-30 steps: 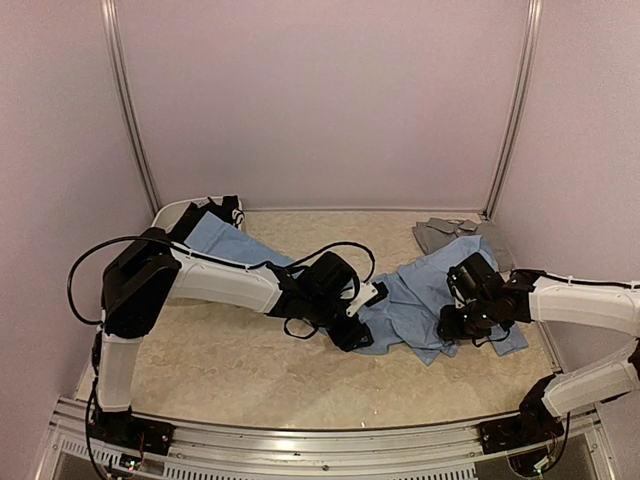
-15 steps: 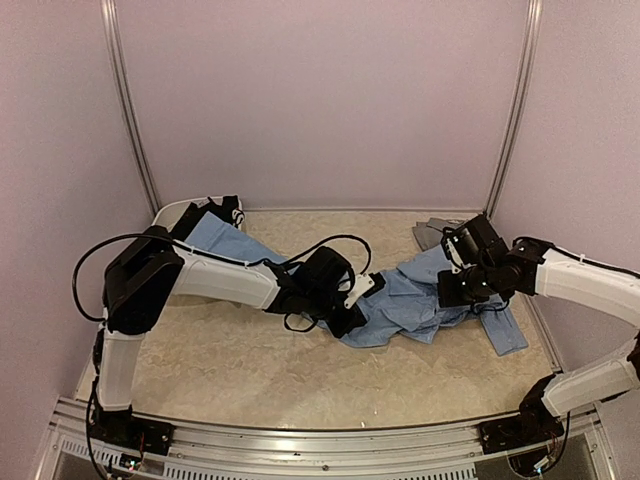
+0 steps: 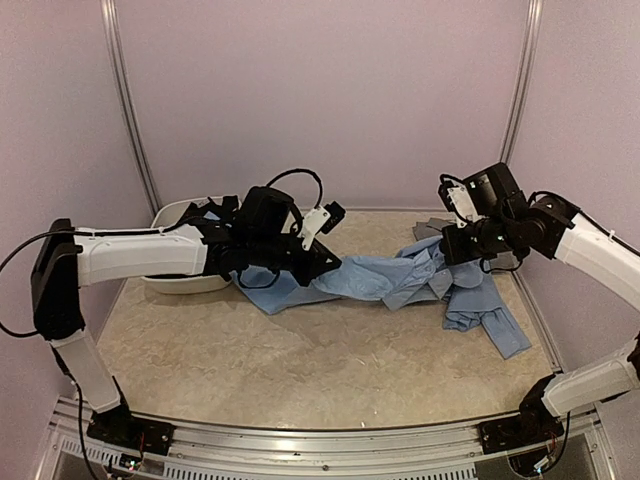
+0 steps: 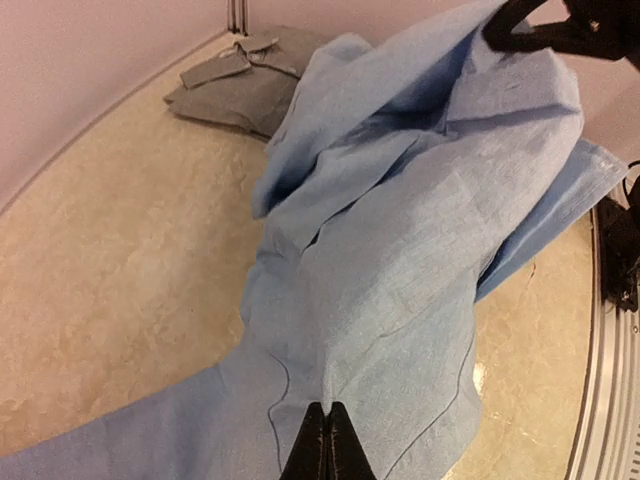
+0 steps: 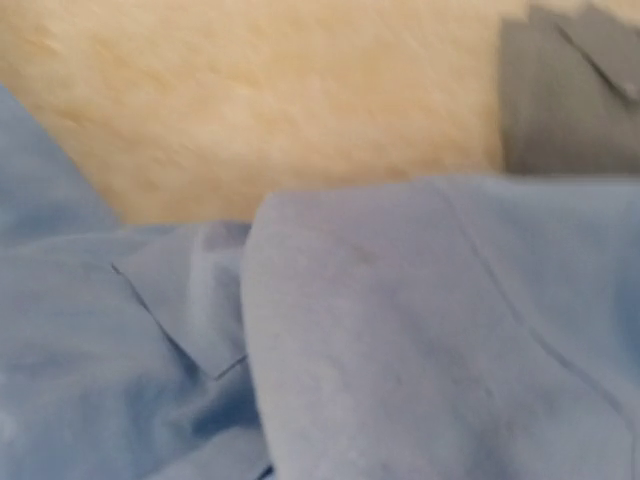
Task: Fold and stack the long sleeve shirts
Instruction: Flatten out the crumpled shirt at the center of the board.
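Jaws pinch light blue shirt [image 4: 400, 260]

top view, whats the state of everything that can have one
light blue shirt: unfolded, lifted and stretched between both claws, one sleeve on the table
grey shirt: folded, lying flat near the far right corner
left claw: shut on the light blue shirt
right claw: shut on the light blue shirt

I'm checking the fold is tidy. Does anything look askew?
Yes: the blue shirt hangs crumpled and twisted between the left hand and right hand, a sleeve trailing on the table. The grey shirt lies folded in the far corner.
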Tool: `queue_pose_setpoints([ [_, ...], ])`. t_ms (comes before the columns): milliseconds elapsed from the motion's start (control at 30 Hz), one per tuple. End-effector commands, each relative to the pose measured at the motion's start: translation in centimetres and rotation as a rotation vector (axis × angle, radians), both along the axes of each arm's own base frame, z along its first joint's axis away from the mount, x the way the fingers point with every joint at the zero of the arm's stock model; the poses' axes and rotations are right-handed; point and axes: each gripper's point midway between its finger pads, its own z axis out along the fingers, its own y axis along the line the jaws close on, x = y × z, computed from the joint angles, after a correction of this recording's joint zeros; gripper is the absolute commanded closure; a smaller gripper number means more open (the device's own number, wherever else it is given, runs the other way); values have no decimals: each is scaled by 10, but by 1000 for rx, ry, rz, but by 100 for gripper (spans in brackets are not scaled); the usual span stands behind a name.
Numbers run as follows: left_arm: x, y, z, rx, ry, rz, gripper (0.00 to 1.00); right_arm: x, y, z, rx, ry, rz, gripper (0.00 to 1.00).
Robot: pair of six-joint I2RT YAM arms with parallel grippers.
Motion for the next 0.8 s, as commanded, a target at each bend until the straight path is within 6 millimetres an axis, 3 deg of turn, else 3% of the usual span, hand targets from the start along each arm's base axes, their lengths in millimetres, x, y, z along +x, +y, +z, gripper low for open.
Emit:
queue_pose_setpoints([
  [0, -14, 10, 61, -56, -48, -7, 100, 4, 19, 15, 5, -21, 128, 100],
  [67, -24, 13, 70, -35, -61, -14, 100, 4, 24, 12, 9, -11, 150, 100],
  [167, -35, 16, 65, 5, -47, -8, 100, 2, 28, 5, 22, 2, 167, 100],
  [267, -52, 16, 52, 42, -14, -29, 100, -4, 37, 0, 65, 18, 219, 100],
  [367, -82, 11, 39, 70, 32, -98, 100, -16, 47, -12, 104, 64, 282, 100],
  [533, -132, -6, 14, 132, 98, -212, 100, -27, 43, -45, 101, 137, 271, 100],
  [633, -150, -13, -3, 165, 136, -259, 100, -33, 41, -57, 107, 165, 264, 100],
  [767, -159, -15, -25, 187, 188, -290, 100, -39, 35, -73, 96, 198, 245, 100],
])
